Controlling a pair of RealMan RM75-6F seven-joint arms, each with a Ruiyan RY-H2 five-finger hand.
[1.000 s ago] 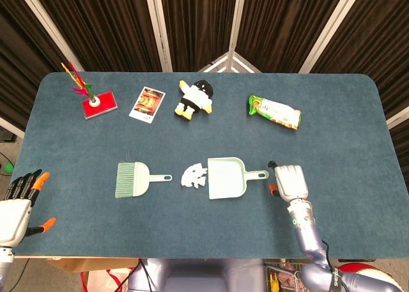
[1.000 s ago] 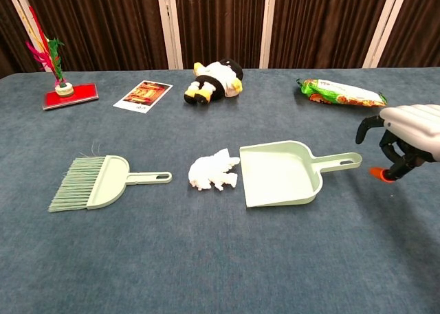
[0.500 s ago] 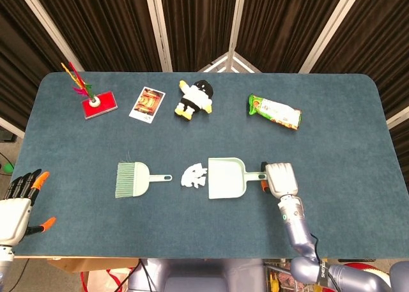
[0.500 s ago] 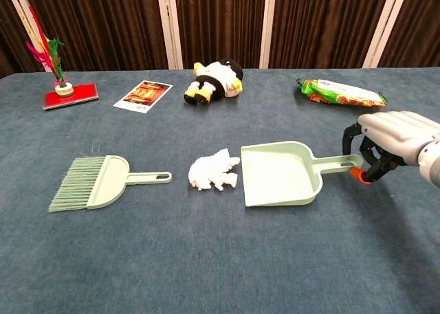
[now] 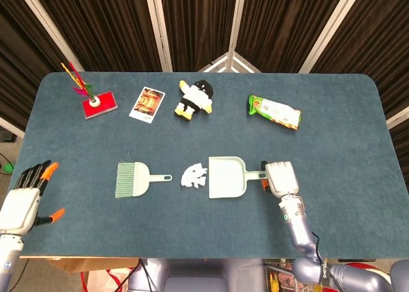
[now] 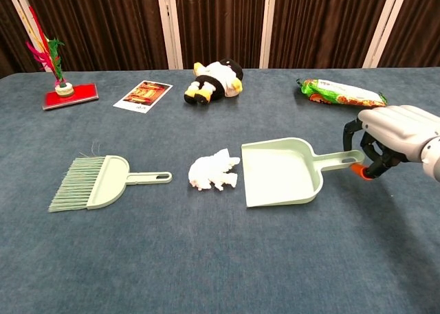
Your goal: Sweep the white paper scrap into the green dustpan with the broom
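Note:
The green dustpan [image 5: 226,177] [image 6: 280,172] lies at mid-table, its mouth facing the white paper scrap [image 5: 193,176] [image 6: 214,171] just to its left. My right hand [image 5: 280,177] [image 6: 390,137] has its fingers curled around the end of the dustpan's handle [image 6: 340,161], which sits slightly raised. The green broom [image 5: 133,179] [image 6: 96,183] lies further left, bristles pointing away from the scrap, and nothing touches it. My left hand [image 5: 25,199] hovers at the table's front left edge with fingers spread and empty, seen only in the head view.
Along the far side stand a red base with feathers [image 5: 96,101], a picture card [image 5: 147,103], a plush toy [image 5: 194,99] and a green snack bag [image 5: 275,110]. The table's front edge runs close behind both hands.
My right hand moved left from beside the handle and closed around its end, tipping it up a little. My left hand has risen slightly toward the table.

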